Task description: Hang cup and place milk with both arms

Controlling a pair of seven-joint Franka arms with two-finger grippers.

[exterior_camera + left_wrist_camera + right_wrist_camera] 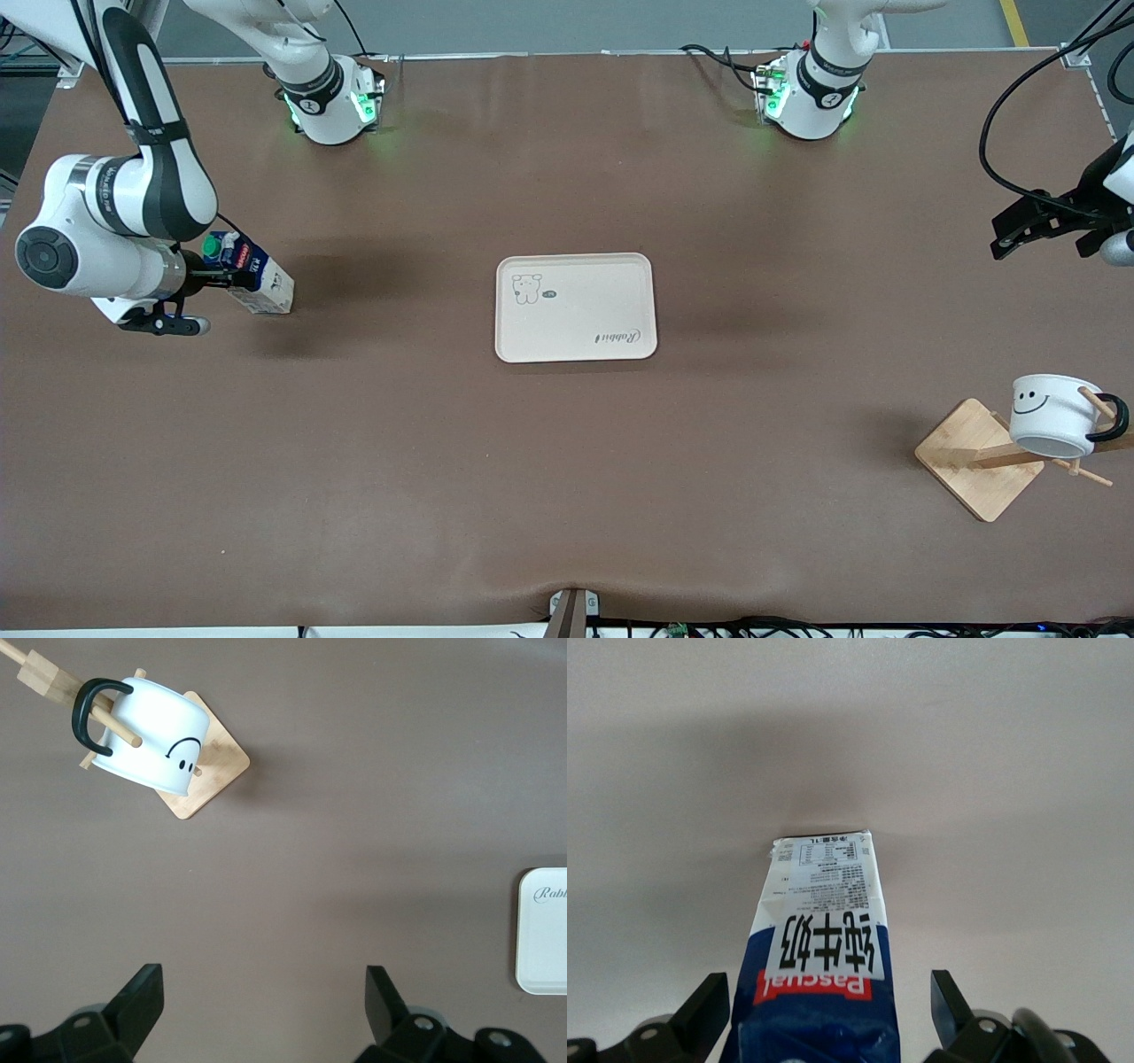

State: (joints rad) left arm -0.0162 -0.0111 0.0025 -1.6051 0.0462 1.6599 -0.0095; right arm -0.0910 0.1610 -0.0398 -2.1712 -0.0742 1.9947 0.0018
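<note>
Glossy white cup (1054,415) hangs on wooden rack (983,456); gable-top milk (252,275) stands.

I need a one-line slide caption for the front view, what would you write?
Right hand at the milk, left hand open above the cup hung on its wooden rack; tray empty.

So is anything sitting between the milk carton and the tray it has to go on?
Nothing visible. The milk stands at the right arm's end of the table, with the right gripper open around it. Only bare table lies between it and the tray. The cup already hangs on the rack.
</note>
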